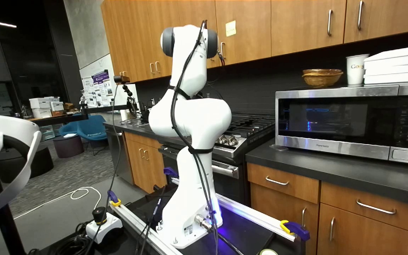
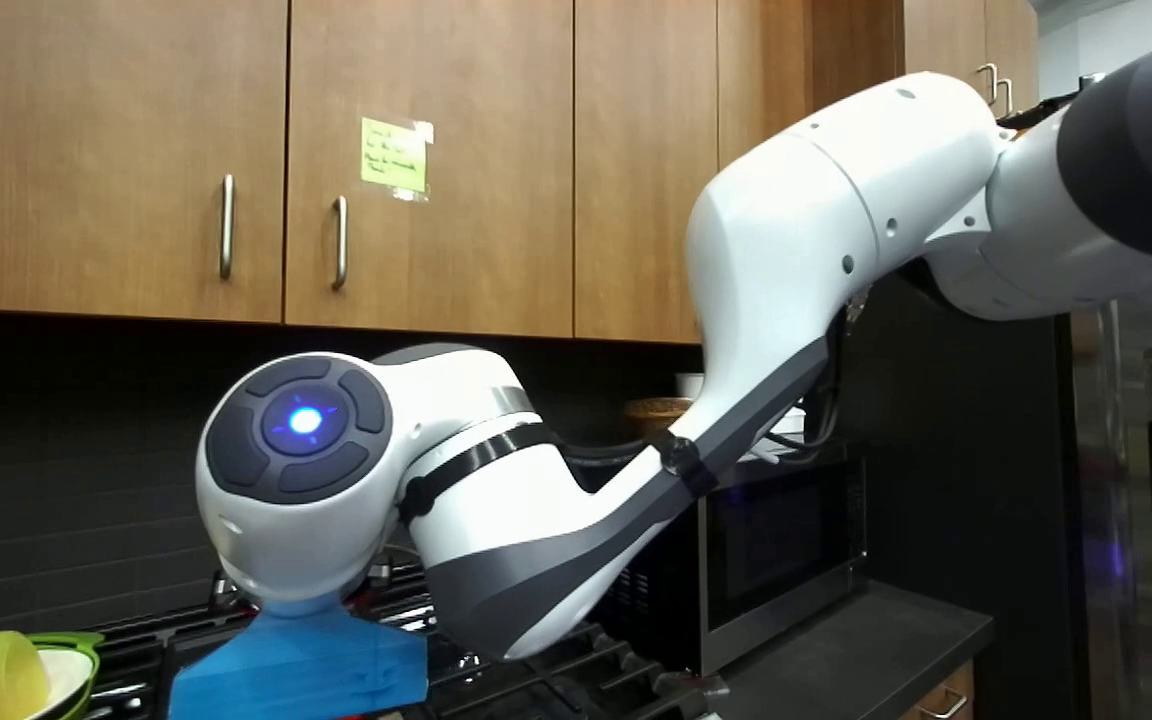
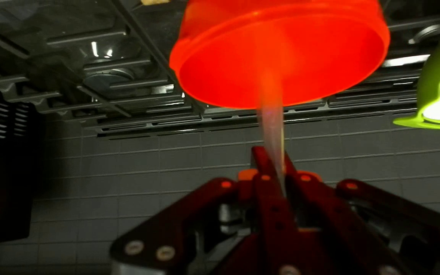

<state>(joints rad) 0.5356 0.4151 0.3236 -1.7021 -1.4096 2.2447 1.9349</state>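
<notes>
In the wrist view my gripper [image 3: 273,156] is closed around a thin, pale translucent strip [image 3: 272,128], blurred and narrow like a handle. The strip runs up from between the fingertips and overlaps the opening of a bright orange-red bowl or cup [image 3: 227,72]. Its far end fades against the red inside, so I cannot tell whether it touches the wall. In an exterior view a blue piece [image 2: 301,660] under the wrist covers the gripper. The arm itself hides the gripper in an exterior view with the white arm base [image 1: 186,212].
Black stove grates [image 3: 139,42] lie around the bowl, with a tiled wall [image 3: 147,183] behind. A green bowl [image 3: 430,88] stands to the right in the wrist view. A yellow cup [image 2: 6,670] is near the stove. The microwave [image 1: 331,143] sits beside the stove, under wooden cabinets [image 2: 436,260].
</notes>
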